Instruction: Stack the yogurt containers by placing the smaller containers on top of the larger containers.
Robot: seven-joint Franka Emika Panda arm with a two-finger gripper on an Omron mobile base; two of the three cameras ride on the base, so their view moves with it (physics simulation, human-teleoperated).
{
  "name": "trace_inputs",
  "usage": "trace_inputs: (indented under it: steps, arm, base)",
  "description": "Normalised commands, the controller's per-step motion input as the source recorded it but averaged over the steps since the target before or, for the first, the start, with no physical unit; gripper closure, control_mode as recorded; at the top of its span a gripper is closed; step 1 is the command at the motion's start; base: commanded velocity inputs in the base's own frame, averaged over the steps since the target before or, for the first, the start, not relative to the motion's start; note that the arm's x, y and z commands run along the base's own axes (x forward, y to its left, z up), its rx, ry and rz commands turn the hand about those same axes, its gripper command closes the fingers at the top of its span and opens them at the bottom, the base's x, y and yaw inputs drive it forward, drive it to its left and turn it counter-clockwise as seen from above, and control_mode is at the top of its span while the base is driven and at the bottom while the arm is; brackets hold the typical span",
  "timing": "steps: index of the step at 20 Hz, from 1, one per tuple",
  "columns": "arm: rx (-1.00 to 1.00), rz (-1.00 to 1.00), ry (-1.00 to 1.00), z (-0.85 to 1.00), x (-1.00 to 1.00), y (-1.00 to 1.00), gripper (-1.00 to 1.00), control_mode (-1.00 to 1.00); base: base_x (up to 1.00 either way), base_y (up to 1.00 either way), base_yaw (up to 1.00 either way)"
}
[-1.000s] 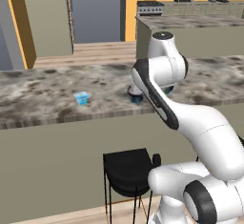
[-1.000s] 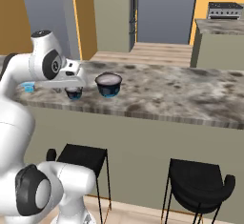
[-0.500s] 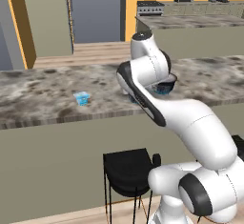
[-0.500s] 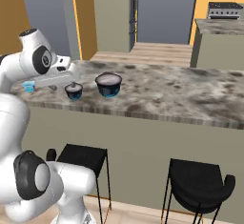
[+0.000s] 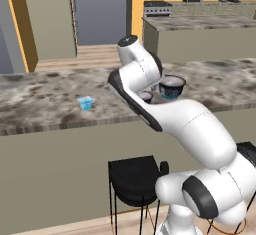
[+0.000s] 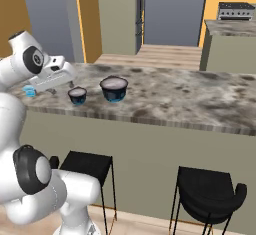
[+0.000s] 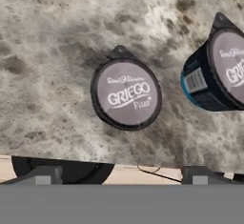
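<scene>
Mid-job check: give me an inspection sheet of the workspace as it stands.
Surface: marbled counter, level.
Job's things: tiny light-blue yogurt cup stands alone, unstacked; large dark-blue yogurt cup upright, lid on.
Also to be stacked: small dark yogurt cup beside the large one, apart from it.
Hand: hand open, empty, over the counter near the small dark cup.
Cables: nothing seen.
Surroundings: black stools below the counter; stove behind.
</scene>
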Motion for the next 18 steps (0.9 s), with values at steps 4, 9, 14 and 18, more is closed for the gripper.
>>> trace_inputs:
  steps: [4, 9, 14, 18]
  arm:
    - [-0.09, 0.02, 0.00, 0.00, 0.13, 0.15, -1.00, -1.00]
    - [-0.10, 0.00, 0.00, -0.15, 0.17, 0.15, -1.00, -1.00]
    - [-0.07, 0.00, 0.00, -0.14, 0.23, 0.09, -1.00, -1.00]
    - [-0.01, 0.00, 0.00, -0.01, 0.25, 0.00, -1.00, -1.00]
  base:
    - [0.00, 0.00, 0.00]
    - [0.00, 0.00, 0.00]
    - [0.00, 0.00, 0.00]
    - [0.00, 0.00, 0.00]
